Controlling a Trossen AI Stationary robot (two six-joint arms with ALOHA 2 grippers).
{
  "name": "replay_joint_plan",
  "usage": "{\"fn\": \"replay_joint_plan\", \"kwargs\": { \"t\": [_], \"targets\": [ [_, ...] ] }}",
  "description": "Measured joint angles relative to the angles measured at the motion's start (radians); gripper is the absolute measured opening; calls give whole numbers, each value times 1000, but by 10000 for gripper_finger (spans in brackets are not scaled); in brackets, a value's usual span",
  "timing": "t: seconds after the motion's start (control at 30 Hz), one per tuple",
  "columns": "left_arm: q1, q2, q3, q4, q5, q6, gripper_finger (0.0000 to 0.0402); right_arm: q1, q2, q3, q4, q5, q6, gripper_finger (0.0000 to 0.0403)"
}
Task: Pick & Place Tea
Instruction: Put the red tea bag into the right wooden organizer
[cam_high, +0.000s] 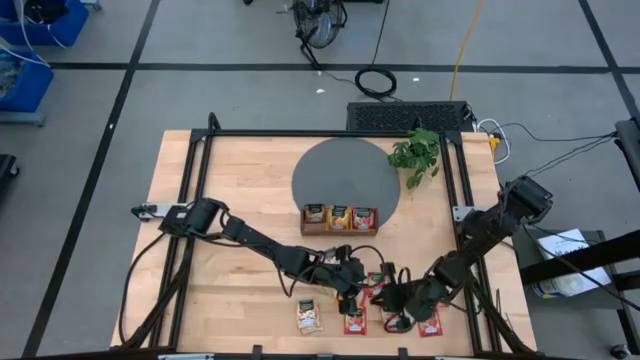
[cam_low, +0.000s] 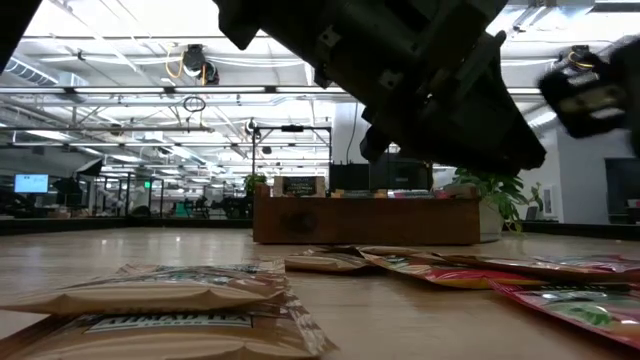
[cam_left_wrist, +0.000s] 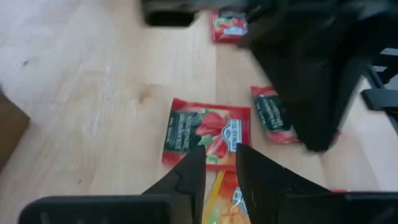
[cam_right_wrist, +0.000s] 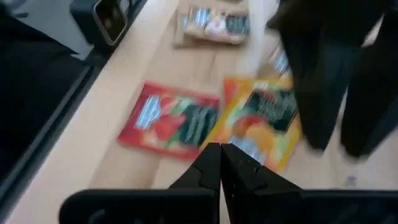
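Observation:
The tea sachets lie flat near the table's front edge. They include a beige-green one (cam_high: 310, 317), red ones (cam_high: 355, 322) (cam_high: 430, 322) and an orange-yellow one (cam_right_wrist: 264, 121) beside a red one (cam_right_wrist: 171, 121). More sachets stand in the wooden tray (cam_high: 340, 218). My left gripper (cam_left_wrist: 221, 165) hangs low over the sachets, open by a narrow gap. The orange-yellow sachet (cam_left_wrist: 227, 202) shows below its fingertips, and a red one (cam_left_wrist: 208, 132) lies just beyond them. My right gripper (cam_right_wrist: 221, 163) is shut and holds nothing, a little above the red and orange-yellow sachets. My left gripper stands over one edge of the orange-yellow sachet (cam_left_wrist: 225, 186), fingers slanting down toward the table. The sachet lies flat on the wood. Whether the fingertips touch it, I cannot tell.
A dark round mat (cam_high: 345, 175) lies behind the tray, with a small green plant (cam_high: 415, 155) at its right. Black frame rails (cam_high: 190, 180) run along the table's sides. Both arms crowd the same patch of sachets at the front. Bare wood lies at the front left.

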Motion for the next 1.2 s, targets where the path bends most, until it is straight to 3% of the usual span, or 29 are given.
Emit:
{"fn": "replay_joint_plan", "kwargs": {
  "t": [0.2, 0.5, 0.97, 1.1, 1.2],
  "targets": [
    [10, 0, 0, -9, 44, -44, 123, 57, 28, -2, -114, 90, 217, 0],
    [36, 16, 2, 11, 45, -75, 168, 38, 110, -1, -191, 60, 336, 0],
    [83, 59, 2, 70, 36, -81, 182, 28, 131, -13, -187, 73, 349, 0],
    [86, 59, 1, 52, 37, -85, 182, 41, 124, -2, -137, 71, 279, 0],
    [87, 58, 2, 52, 36, -85, 182, 56, 110, 44, -198, 74, 243, 0]
  ]
}}
